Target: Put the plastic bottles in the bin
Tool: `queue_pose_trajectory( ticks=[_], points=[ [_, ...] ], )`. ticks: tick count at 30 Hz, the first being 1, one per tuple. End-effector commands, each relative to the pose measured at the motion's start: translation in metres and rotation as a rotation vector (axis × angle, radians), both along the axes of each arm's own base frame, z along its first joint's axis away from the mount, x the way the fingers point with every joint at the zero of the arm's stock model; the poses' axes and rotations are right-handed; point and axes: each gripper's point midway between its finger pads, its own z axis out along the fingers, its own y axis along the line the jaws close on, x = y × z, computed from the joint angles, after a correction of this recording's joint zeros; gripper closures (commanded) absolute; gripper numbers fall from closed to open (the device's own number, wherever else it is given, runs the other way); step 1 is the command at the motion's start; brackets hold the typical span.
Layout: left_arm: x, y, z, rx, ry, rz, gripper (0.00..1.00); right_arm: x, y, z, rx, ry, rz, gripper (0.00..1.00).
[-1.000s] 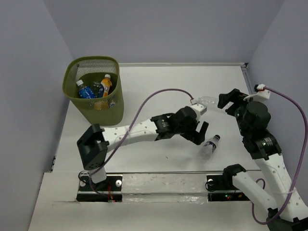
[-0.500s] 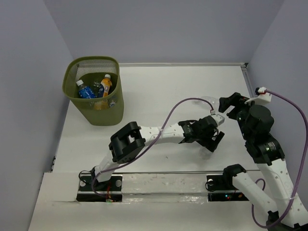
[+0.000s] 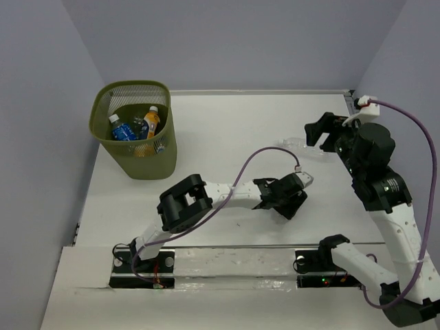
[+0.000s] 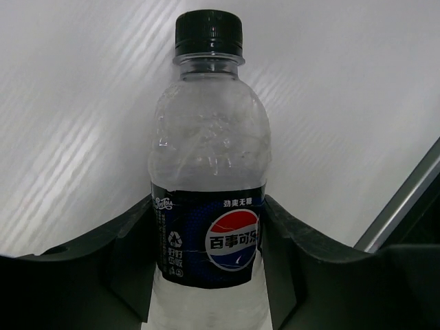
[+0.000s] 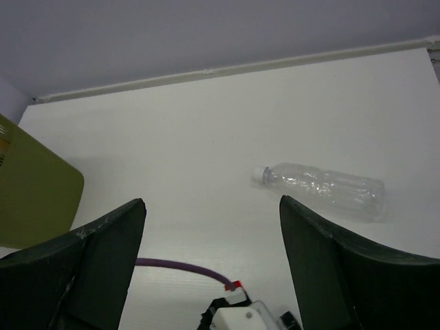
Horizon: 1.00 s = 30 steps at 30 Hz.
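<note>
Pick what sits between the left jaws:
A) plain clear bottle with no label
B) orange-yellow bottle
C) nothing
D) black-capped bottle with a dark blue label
D: in the left wrist view the black-capped bottle sits between the left jaws, which meet both sides of its dark blue label. The plain clear bottle lies apart on the table.
</note>
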Motion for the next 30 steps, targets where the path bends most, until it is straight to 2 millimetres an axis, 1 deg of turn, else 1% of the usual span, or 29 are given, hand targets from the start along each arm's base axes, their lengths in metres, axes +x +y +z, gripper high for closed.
queue_pose_trajectory(
  ticks=[1,2,3,4,5,6,7,8,9,10,11,12,13,14,15,16,18,19,20,22,23,24,25,26,27,29,30],
  points=[
    [0.002,0.043,0.053,-0.067,-0.053,0.062,0.54,0.020,-0.003,0.000,-0.129,0.045,0.000,0.17],
    [0.002,0.051,0.086,-0.134,-0.081,0.075,0.54,0.034,-0.001,-0.016,-0.194,0.099,0.014,0.16],
    [0.000,0.069,0.082,-0.121,-0.079,0.095,0.54,0.042,-0.001,-0.015,-0.225,0.116,0.016,0.14],
    [0.000,0.077,0.091,-0.141,-0.091,0.108,0.54,0.052,-0.002,-0.023,-0.263,0.159,0.011,0.13],
    [0.003,0.087,0.102,-0.163,-0.109,0.133,0.54,0.057,-0.004,-0.041,-0.320,0.238,0.017,0.12],
    [0.000,0.106,0.119,-0.199,-0.123,0.150,0.54,0.076,-0.010,-0.068,-0.416,0.332,0.014,0.10],
    [0.005,0.119,0.127,-0.213,-0.132,0.188,0.54,0.084,-0.013,-0.073,-0.506,0.356,0.035,0.09],
    [0.004,0.136,0.147,-0.260,-0.148,0.208,0.54,0.091,-0.016,-0.081,-0.554,0.388,0.040,0.08],
    [0.005,0.148,0.158,-0.282,-0.160,0.231,0.54,0.102,-0.014,-0.101,-0.606,0.448,0.072,0.08],
    [0.012,0.163,0.165,-0.284,-0.178,0.271,0.54,0.106,-0.015,-0.105,-0.678,0.459,0.107,0.07],
    [0.014,0.175,0.176,-0.300,-0.201,0.297,0.54,0.110,-0.015,-0.111,-0.714,0.472,0.138,0.06],
    [0.015,0.192,0.199,-0.346,-0.246,0.334,0.53,0.112,-0.009,-0.117,-0.738,0.476,0.198,0.05],
    [0.021,0.208,0.205,-0.326,-0.297,0.382,0.53,0.118,-0.007,-0.128,-0.805,0.485,0.258,0.05],
    [0.024,0.219,0.214,-0.334,-0.324,0.404,0.52,0.120,-0.005,-0.134,-0.824,0.493,0.287,0.04],
    [0.024,0.231,0.230,-0.369,-0.354,0.427,0.52,0.122,-0.007,-0.139,-0.847,0.509,0.291,0.04],
    [0.027,0.241,0.234,-0.359,-0.379,0.452,0.52,0.125,-0.012,-0.152,-0.890,0.551,0.293,0.03],
    [0.029,0.255,0.248,-0.387,-0.407,0.475,0.51,0.126,-0.026,-0.162,-0.952,0.614,0.249,0.02],
    [0.030,0.258,0.252,-0.394,-0.413,0.480,0.51,0.128,-0.028,-0.166,-0.969,0.627,0.247,0.02],
    [0.028,0.263,0.260,-0.418,-0.424,0.485,0.51,0.130,-0.029,-0.174,-0.995,0.648,0.263,0.02],
    [0.029,0.268,0.270,-0.458,-0.445,0.497,0.51,0.135,-0.027,-0.183,-1.009,0.664,0.281,0.02],
    [0.027,0.273,0.277,-0.485,-0.457,0.502,0.51,0.140,-0.026,-0.197,-1.027,0.694,0.307,0.02],
    [0.027,0.276,0.278,-0.490,-0.466,0.511,0.51,0.143,-0.025,-0.204,-1.034,0.706,0.324,0.02],
    [0.030,0.281,0.279,-0.485,-0.480,0.532,0.50,0.148,-0.022,-0.205,-1.043,0.709,0.344,0.02],
    [0.030,0.284,0.280,-0.485,-0.487,0.540,0.50,0.152,-0.021,-0.210,-1.048,0.721,0.357,0.02],
    [0.032,0.289,0.282,-0.480,-0.500,0.556,0.50,0.158,-0.019,-0.220,-1.058,0.748,0.377,0.02],
    [0.032,0.295,0.284,-0.478,-0.514,0.566,0.50,0.166,-0.017,-0.226,-1.076,0.758,0.398,0.02],
    [0.033,0.298,0.284,-0.476,-0.522,0.574,0.50,0.171,-0.021,-0.236,-1.074,0.781,0.405,0.02]
  ],
)
